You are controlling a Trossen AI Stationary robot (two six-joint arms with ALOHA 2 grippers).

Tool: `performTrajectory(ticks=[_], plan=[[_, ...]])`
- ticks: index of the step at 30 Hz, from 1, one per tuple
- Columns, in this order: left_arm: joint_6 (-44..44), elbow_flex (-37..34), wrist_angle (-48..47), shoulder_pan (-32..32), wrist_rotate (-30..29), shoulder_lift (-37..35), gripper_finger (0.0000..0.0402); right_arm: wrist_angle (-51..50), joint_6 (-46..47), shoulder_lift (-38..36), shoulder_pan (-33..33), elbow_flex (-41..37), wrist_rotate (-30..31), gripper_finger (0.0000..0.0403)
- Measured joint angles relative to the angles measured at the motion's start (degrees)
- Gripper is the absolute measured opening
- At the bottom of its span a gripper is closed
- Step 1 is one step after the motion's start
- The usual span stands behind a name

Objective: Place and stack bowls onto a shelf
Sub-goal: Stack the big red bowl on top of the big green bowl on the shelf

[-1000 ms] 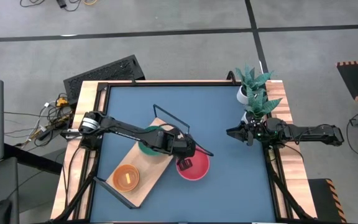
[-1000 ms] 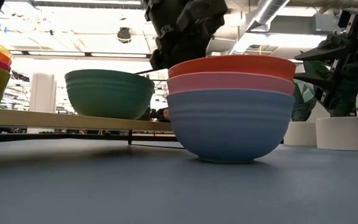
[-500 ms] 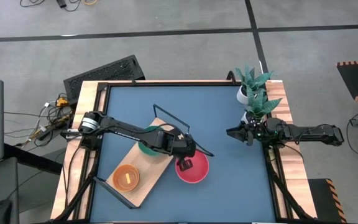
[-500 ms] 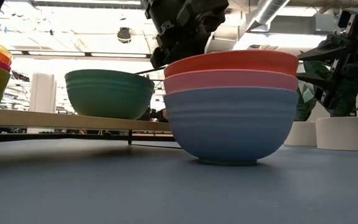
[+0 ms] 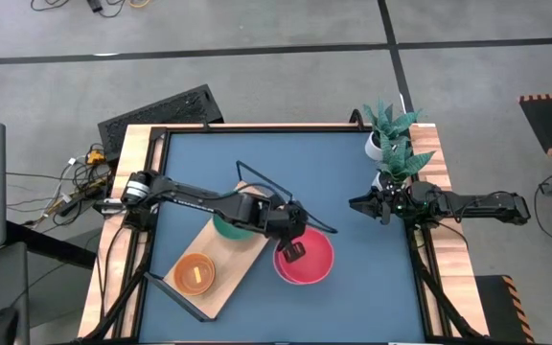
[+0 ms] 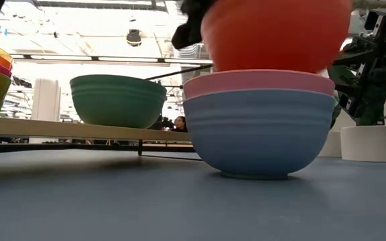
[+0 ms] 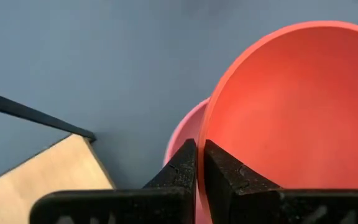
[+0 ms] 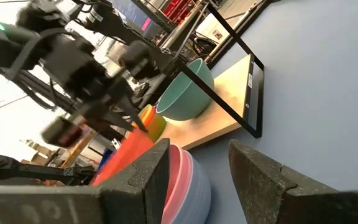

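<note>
The left gripper (image 5: 295, 252), jaws pinched on its rim, lifted a red bowl (image 6: 273, 33) off the pink bowl (image 6: 259, 82) and blue bowl (image 6: 259, 134); teal bowl (image 5: 230, 226) and orange stack (image 5: 195, 274) sat on the shelf (image 5: 226, 278), right gripper (image 5: 364, 205) idle, open

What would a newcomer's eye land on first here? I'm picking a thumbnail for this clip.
The red bowl, lifted clear of the pink bowl and pale blue bowl at mid-table, pinched at its rim by the left gripper. Next, the light-wood shelf lying diagonally beside it, carrying a teal bowl and a stack topped by an orange bowl. The right gripper waits open near the potted plants.
</note>
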Motion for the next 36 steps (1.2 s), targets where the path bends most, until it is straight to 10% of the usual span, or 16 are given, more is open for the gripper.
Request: performTrajectory(ticks=[15,26,36], plan=[[0.6,33.2,-44.2,0.6,-3.8,-1.8,0.0000,0.0,-0.1,0.0,0.0,0.0,0.0,0.0189],[-7.1,13.5,-44.9,3.8,-10.9,-20.4,0.0000,0.0,-1.1,0.0,0.0,0.0,0.0,0.0189],[-10.8,-19.0,-23.3,10.2,-7.4,-36.9,0.0000,0.0,-1.1,0.0,0.0,0.0,0.1,0.0189]])
